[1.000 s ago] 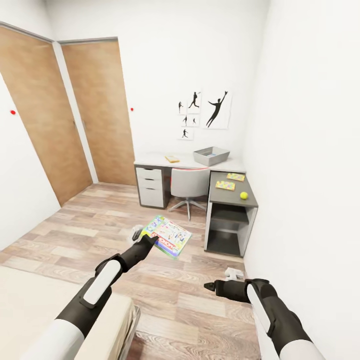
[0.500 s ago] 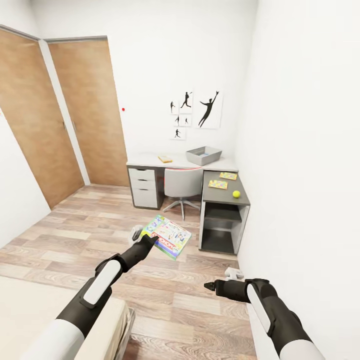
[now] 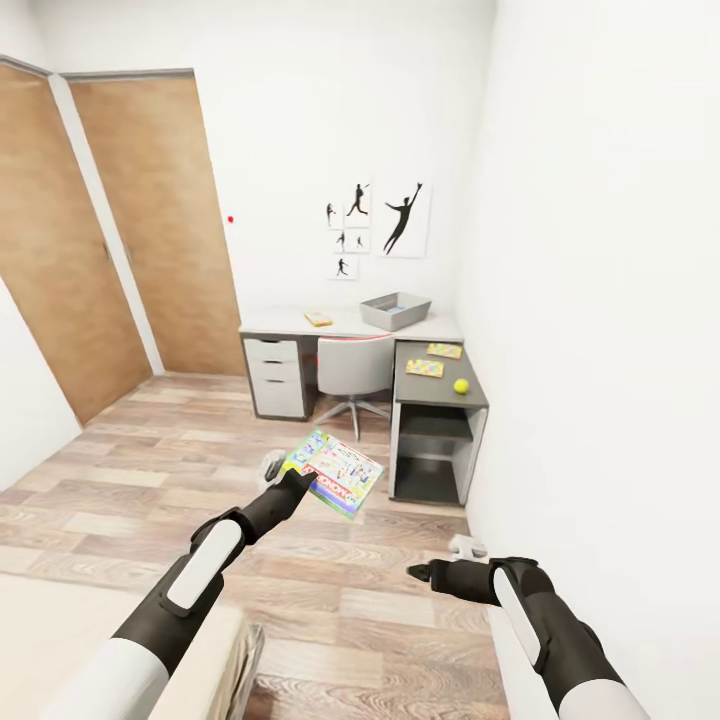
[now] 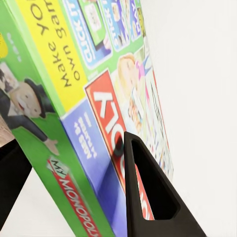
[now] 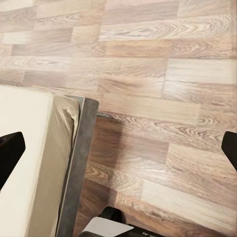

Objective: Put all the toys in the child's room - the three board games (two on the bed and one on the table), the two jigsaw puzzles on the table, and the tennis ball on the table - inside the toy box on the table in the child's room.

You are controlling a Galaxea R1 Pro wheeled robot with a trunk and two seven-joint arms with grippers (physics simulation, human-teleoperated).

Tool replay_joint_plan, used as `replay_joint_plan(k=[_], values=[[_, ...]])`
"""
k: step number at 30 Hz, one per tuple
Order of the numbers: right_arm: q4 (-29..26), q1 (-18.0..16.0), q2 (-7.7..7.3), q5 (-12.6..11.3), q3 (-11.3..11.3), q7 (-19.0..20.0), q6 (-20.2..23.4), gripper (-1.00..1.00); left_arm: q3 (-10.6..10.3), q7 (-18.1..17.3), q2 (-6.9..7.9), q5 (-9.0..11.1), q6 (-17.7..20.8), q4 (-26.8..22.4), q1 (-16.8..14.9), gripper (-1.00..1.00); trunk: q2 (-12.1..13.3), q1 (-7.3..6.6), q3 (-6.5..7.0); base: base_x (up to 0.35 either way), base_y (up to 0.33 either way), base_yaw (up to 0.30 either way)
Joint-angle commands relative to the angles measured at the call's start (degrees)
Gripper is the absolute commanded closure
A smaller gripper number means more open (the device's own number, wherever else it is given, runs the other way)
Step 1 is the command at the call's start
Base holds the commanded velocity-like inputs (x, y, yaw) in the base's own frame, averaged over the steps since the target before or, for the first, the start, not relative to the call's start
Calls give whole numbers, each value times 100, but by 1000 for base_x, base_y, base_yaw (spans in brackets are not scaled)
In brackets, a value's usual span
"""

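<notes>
Both arms are glossy black with white upper sleeves and a white oval panel along each forearm, tapering to the black, wedge-fingered left end effector (image 3: 303,482) and right end effector (image 3: 417,572).

Bright, even, soft-shadowed simulator lighting; sharp focus, wide-angle stretching toward head-view edges.

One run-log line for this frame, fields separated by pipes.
phase: carrying | left gripper: shut on Monopoly box | right gripper: open, empty | toy box: on table ahead
</notes>
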Motion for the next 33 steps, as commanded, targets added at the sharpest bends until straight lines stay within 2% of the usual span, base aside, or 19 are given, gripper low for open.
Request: replay_joint_plan(k=[1,11,33], values=[[-4,-6,-1,-12,0,7,29,-100,-8,-5,5,37,11,-2,-5,100,-13,4,-13,11,34,-244],[-7,-6,1,-12,5,5,25,-100,-9,-4,5,37,11,-3,-5,100,-13,4,-13,4,12,-203],[-33,-4,1,-12,9,7,21,-100,-1,-25,5,45,17,-11,-5,100,-13,4,-13,0,1,-14]])
